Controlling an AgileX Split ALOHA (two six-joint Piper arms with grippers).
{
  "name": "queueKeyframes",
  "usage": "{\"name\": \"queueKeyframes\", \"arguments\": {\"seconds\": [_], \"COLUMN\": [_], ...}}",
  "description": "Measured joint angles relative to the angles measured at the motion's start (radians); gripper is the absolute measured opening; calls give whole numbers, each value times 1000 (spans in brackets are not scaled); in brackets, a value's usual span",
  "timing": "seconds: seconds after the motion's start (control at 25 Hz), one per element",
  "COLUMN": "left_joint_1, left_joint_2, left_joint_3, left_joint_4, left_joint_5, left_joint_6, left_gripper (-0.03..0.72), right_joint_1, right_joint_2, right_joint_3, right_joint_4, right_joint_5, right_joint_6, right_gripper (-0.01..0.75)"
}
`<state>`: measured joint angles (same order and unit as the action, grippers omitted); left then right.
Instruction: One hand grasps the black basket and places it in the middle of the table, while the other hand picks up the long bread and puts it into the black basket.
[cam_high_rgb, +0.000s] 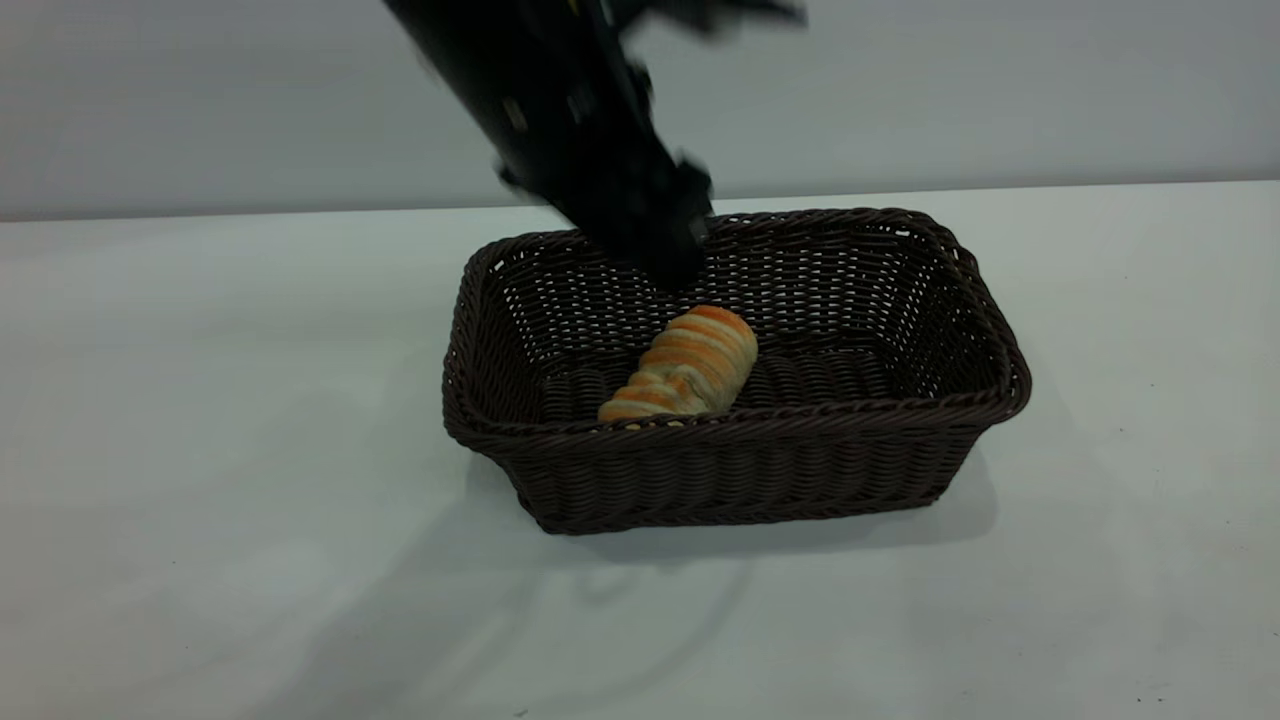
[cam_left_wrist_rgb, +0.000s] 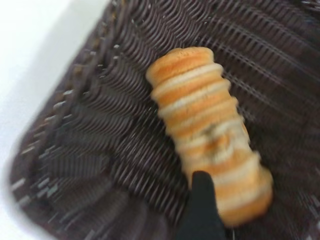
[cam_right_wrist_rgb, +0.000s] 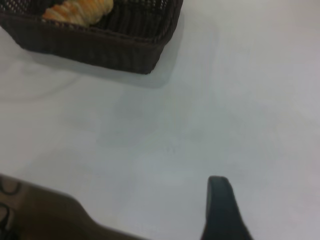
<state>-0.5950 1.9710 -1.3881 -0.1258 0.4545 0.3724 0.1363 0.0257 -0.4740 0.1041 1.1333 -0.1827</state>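
Note:
The black basket (cam_high_rgb: 760, 470) stands in the middle of the white table (cam_high_rgb: 200, 400). The long bread (cam_high_rgb: 685, 365) lies on the basket's floor, left of its centre, and one end leans on the near wall. My left gripper (cam_high_rgb: 672, 262) hangs just above the bread's far end, blurred, open and holding nothing. In the left wrist view the bread (cam_left_wrist_rgb: 205, 125) lies on the weave, and one dark finger (cam_left_wrist_rgb: 201, 200) stands beside its near end without gripping it. My right gripper (cam_right_wrist_rgb: 225, 200) hovers over bare table, well off the basket's corner (cam_right_wrist_rgb: 145, 55).
The table's far edge meets a plain grey wall (cam_high_rgb: 1000, 90). A brown surface (cam_right_wrist_rgb: 45, 215) shows at the edge of the right wrist view. A few tiny dark specks dot the tabletop at the right.

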Motion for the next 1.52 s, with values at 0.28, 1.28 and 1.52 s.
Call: {"name": "queueKeyframes", "arguments": {"seconds": [0.28, 1.28, 1.52], "left_joint_1": [0, 0, 0], "left_joint_2": [-374, -1336, -1512], "left_joint_3": [0, 771, 901], "left_joint_4": [84, 112, 111], "left_joint_5": [361, 700, 664], "left_joint_6": [-68, -342, -361], "left_gripper": [629, 589, 589], "right_joint_1": [44, 44, 44], "right_joint_2": [-40, -41, -41], "right_joint_3": [0, 0, 0], "right_joint_4": [-26, -40, -40], "right_joint_5": [3, 3, 3], "right_joint_6": [27, 46, 46], "right_gripper": [486, 470, 470]}}
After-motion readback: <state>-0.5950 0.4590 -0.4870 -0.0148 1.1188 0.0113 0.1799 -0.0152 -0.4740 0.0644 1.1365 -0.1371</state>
